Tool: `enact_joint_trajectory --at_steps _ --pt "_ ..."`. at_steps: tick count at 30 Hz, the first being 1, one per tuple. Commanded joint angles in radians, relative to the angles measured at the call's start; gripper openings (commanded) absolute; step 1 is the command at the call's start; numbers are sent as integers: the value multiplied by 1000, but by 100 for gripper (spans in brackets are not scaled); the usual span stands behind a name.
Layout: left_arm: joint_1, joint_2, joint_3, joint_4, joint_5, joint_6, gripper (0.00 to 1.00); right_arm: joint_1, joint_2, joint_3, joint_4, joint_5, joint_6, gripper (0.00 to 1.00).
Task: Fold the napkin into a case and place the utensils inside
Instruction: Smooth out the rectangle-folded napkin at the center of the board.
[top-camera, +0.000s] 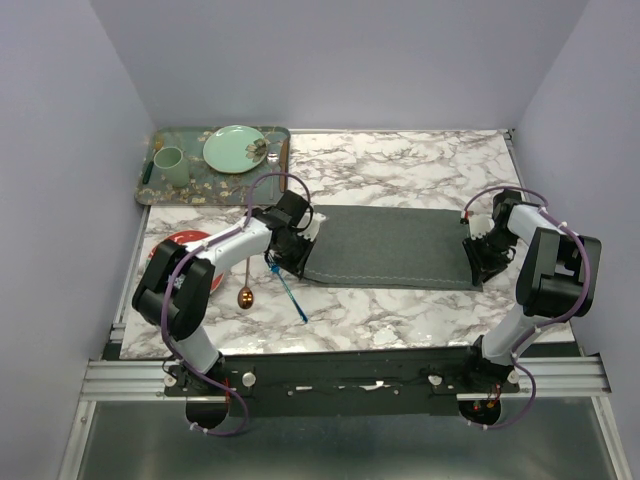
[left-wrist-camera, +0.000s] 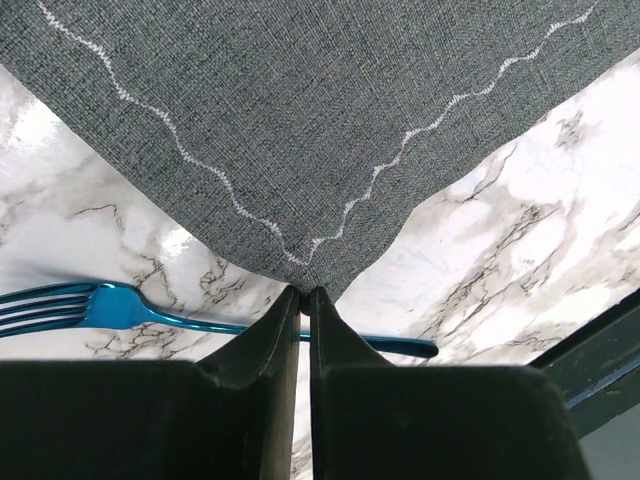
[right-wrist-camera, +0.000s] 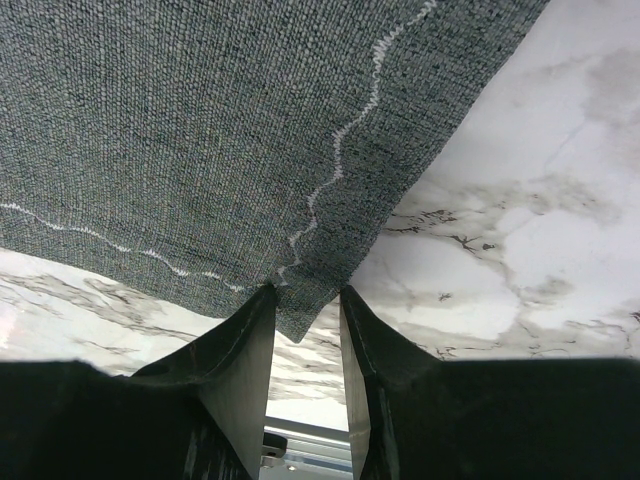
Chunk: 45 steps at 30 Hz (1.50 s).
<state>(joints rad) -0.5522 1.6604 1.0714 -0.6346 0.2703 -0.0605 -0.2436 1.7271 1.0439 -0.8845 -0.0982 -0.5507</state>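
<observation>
Grey napkin (top-camera: 390, 245) lay flat mid-table | left gripper (left-wrist-camera: 303, 292) was clamped on its near-left corner | right gripper (right-wrist-camera: 307, 292) stood slightly apart, straddling the near-right corner | blue fork (left-wrist-camera: 110, 305) lay just beside the left corner | risk: the unclamped right corner might slip, skewing the fold

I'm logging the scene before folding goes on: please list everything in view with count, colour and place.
napkin: one, dark grey, flat at table centre
fork: one, blue, near side of the napkin's left end
spoon: one, copper, left of the fork
tray: one, green patterned, far left
cup: one, pale green, on the tray
green plate: one, pale, on the tray
red plate: one, left edge, partly under the arm
table: one, white marble
left gripper: black, shut on a napkin corner
right gripper: black, open around a napkin corner
</observation>
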Motion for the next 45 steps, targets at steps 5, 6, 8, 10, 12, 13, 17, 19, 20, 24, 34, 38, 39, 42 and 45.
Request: enact_joint_trajectory --at_steps 5,6,8,10,12,13,17,19,20,24,34,38,39,42,45 --pt "-8 33 38 -20 -52 7 27 -6 17 7 15 2 -8 40" --pt "-6 36 39 -20 -54 5 27 -5 15 7 15 0 -8 40" --pt "-8 44 48 -20 -52 4 30 -5 15 5 15 0 -8 40" --pt "-8 45 53 -19 -48 5 31 -5 15 4 15 0 -8 40" --pt "-8 47 55 -19 -43 5 29 -5 19 5 13 -1 -9 40" --pt "-8 47 53 -16 -39 8 29 -6 17 7 15 -1 -9 40" --pt "-8 42 55 -16 -26 7 6 -6 19 8 15 0 -9 40" --pt "-8 35 56 -25 -11 13 0 -6 15 11 15 6 -12 39" --pt "-9 24 58 -37 -5 19 0 -6 15 11 15 9 -12 39" --pt "-8 -14 65 -80 33 40 0 -8 23 19 15 21 -15 39" --pt "-8 -56 67 -140 70 56 0 -13 29 21 18 41 -20 39" --pt "-6 -54 58 -149 95 56 0 -16 26 22 18 43 -21 39" --pt "-8 -50 55 -151 99 54 0 -16 28 24 18 43 -20 39" --pt "-8 -44 36 -146 116 54 0 -17 28 25 19 43 -20 39" --pt "-2 -53 16 -131 135 80 0 -19 26 27 18 45 -20 39"
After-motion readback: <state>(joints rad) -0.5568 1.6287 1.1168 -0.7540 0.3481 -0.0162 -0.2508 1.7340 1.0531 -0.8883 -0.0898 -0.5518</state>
